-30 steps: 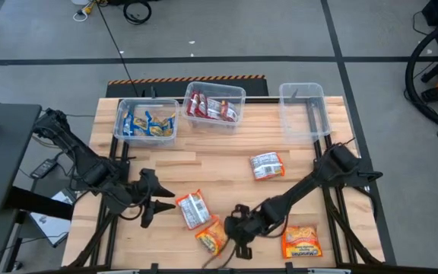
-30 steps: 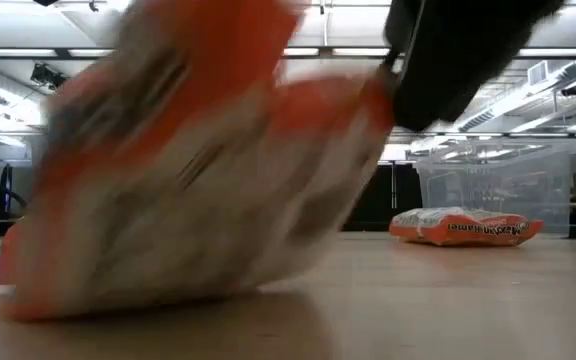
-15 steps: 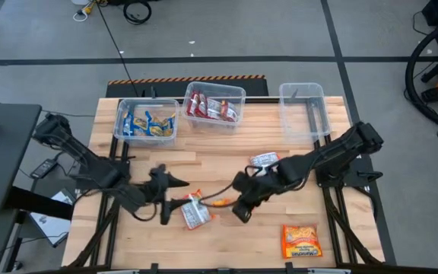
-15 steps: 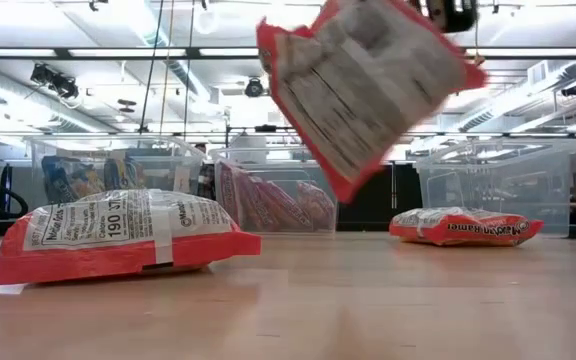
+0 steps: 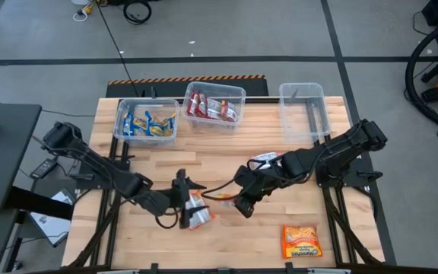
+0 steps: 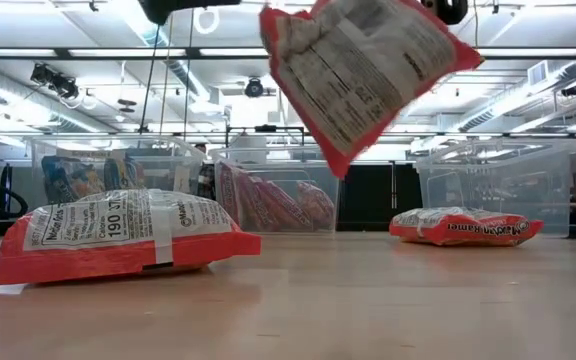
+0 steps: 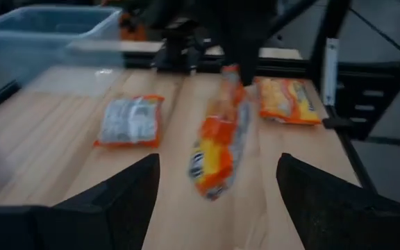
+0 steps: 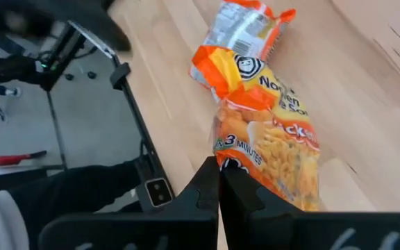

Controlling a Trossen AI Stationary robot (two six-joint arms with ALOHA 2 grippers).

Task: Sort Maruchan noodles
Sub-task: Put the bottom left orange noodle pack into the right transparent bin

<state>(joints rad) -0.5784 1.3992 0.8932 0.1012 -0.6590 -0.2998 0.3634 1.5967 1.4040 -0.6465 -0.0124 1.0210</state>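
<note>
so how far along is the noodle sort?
Partway. Done: blue-yellow packets fill the left tub and red ones the middle tub; the right tub looks empty. In hand: the right pincer is shut on an orange packet, lifted off the table. The left pincer is open over another orange packet. Left: that one, the packet by the right arm, and one near the front edge.

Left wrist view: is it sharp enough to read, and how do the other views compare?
Left wrist view: soft all over; the hanging orange-yellow plastic noodle packet is smeared and its print is unreadable. Low view: the lying orange packet is crisp, with bright ceiling strip lights behind. Right wrist view: the lettering on the held packet is legible above the right end effector. High view: evenly lit.
</note>
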